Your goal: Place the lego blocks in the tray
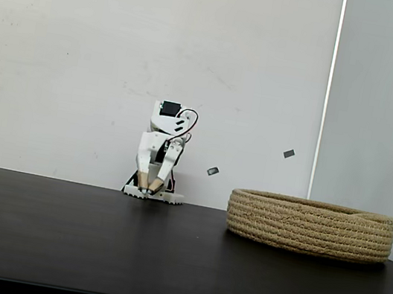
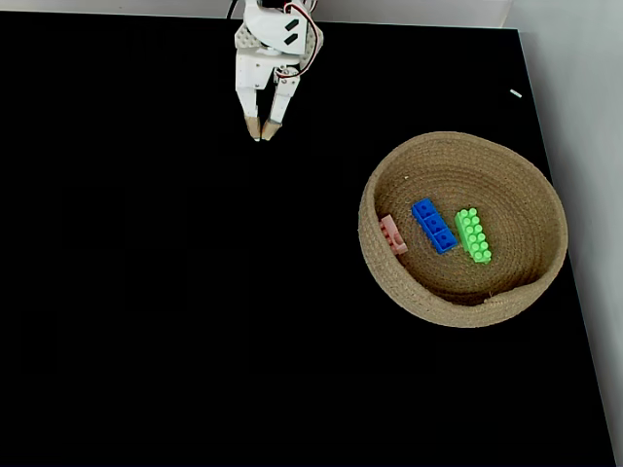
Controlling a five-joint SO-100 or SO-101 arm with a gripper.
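Tray point(image 2: 389, 282) on black tabletop point(image 2: 146, 292) holds all three lego blocks: pink point(image 2: 392, 234) by the left wall, blue point(image 2: 433, 225) in the middle, green point(image 2: 473, 234) to the right. Gripper point(image 2: 264, 133) well apart, empty, fingertips nearly together.

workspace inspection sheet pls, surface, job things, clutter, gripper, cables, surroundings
surface: black table, bare outside the basket.
job's things: pink brick, blue brick and green brick all lie side by side on the floor of the rope basket, apart from each other.
clutter: nothing seen on the table.
grippers: gripper points down near the arm's base, tips nearly together, holding nothing, well away from the basket.
cables: red and black wires loop at the wrist.
surroundings: white wall with two small grey marks; paler panel on the right.
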